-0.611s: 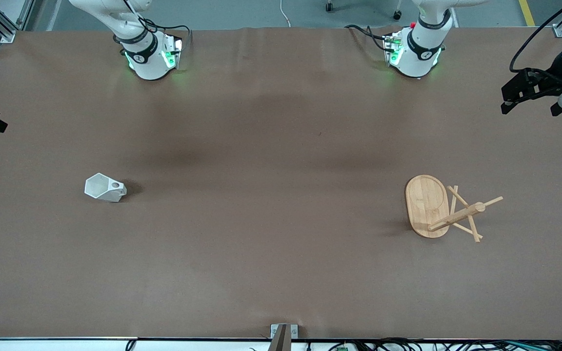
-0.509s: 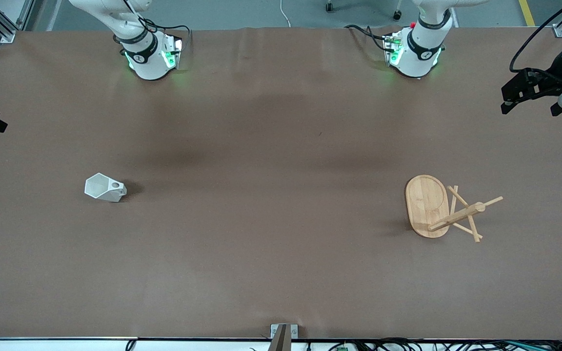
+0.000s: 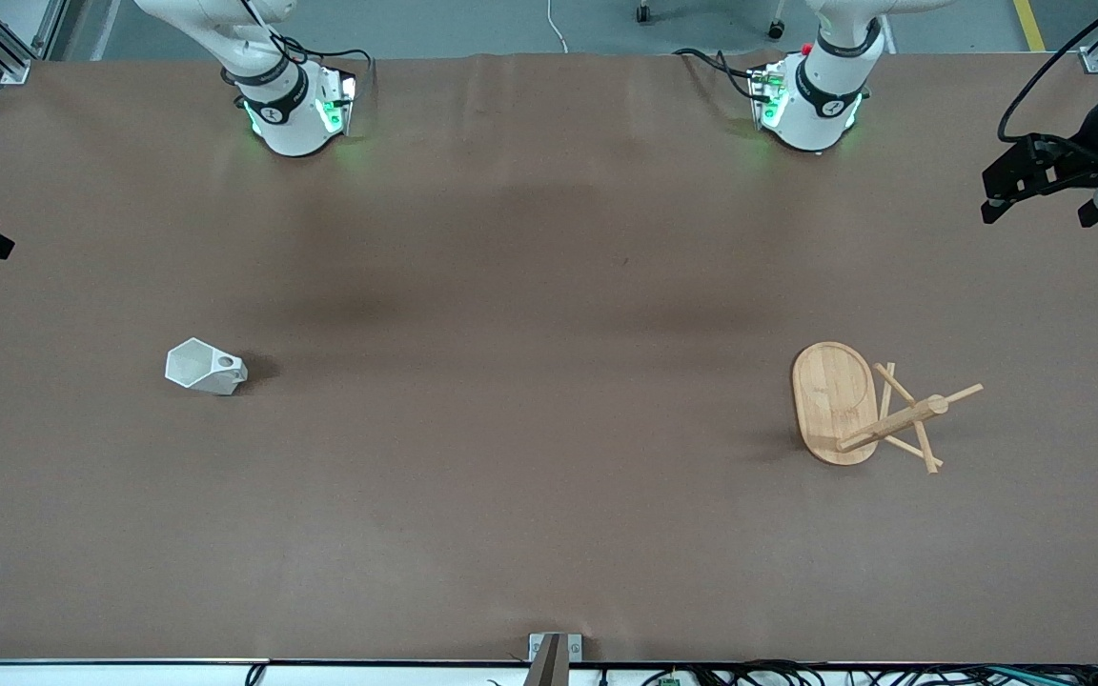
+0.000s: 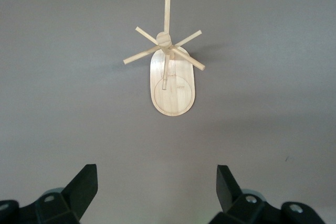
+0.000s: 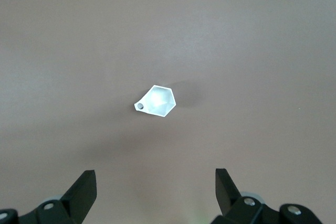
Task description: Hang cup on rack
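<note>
The cup (image 3: pixel 205 368) sits alone on my tabletop (image 3: pixel 530 400), well apart from the rack (image 3: pixel 868 410); right gripper (image 5: pixel 155 192) and left gripper (image 4: pixel 157 190) both hover spread wide.

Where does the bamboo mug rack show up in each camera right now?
Front view: the rack stands on the table toward the left arm's end, far from the cup.
Left wrist view: the rack is in the upper middle, ahead of the open left gripper.
Right wrist view: not in it.
Shared landmark: its oval base.
</note>
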{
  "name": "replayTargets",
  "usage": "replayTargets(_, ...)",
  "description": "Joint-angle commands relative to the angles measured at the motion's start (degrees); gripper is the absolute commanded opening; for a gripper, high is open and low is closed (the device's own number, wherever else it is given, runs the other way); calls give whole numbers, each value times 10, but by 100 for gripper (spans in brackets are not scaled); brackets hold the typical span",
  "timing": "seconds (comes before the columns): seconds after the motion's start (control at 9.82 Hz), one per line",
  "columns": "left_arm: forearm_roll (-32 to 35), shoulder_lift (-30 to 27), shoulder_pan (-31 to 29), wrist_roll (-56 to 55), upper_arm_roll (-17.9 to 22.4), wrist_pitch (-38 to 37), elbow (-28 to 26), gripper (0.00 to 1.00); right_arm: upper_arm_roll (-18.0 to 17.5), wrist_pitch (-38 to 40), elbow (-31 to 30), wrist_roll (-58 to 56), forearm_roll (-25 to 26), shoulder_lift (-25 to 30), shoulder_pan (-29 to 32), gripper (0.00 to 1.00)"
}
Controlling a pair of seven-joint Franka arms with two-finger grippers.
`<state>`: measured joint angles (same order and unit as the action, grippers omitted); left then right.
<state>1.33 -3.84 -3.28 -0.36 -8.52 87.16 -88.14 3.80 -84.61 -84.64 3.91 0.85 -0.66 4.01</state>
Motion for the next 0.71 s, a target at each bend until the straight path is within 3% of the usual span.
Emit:
replayTargets(0.0,4,10,-2,8,-2,-7,-5,100,-2,5,-7,-3,4,8,4,100)
replayTargets(0.1,3,9,-1,8,-2,-7,-5,100,1,5,-14,-42,4,6,6,100)
replayTargets(0.31,5,10,-2,8,-1,-26,16,100,3,-71,-93,-57,4,6,17,100)
replayTargets(0.61,4,15,-1,8,-1,-27,17,100,5,-259,-261,-58,4,6,17,100)
